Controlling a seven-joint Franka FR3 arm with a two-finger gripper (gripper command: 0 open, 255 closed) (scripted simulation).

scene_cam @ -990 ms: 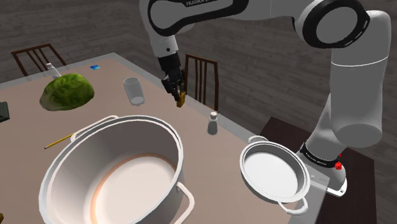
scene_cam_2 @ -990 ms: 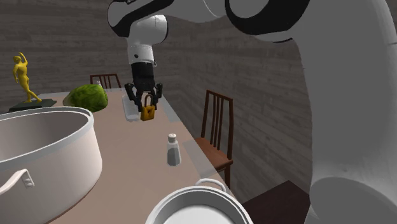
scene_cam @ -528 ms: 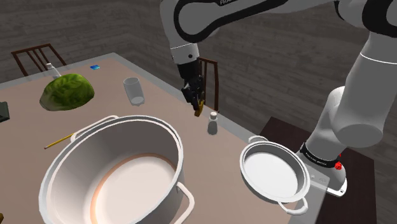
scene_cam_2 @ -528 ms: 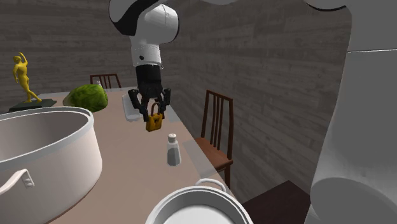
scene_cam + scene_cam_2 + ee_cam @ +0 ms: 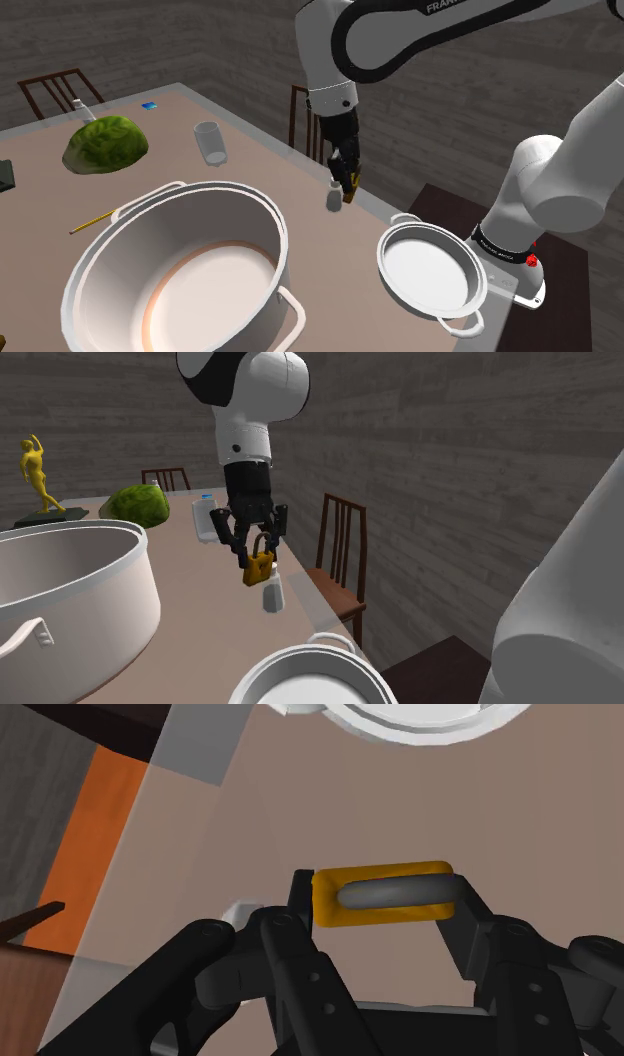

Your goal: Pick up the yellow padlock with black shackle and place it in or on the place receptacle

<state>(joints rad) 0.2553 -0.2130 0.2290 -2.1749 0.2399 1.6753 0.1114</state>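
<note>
jaws clamp the yellow padlock (image 5: pixel 259 569) in the air above the table (image 5: pixel 170 135).

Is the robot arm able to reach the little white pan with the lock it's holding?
Probably yes. The fingers clasp the padlock in the air beside the shaker, and the small pan sits nearby with nothing standing between them.
</note>
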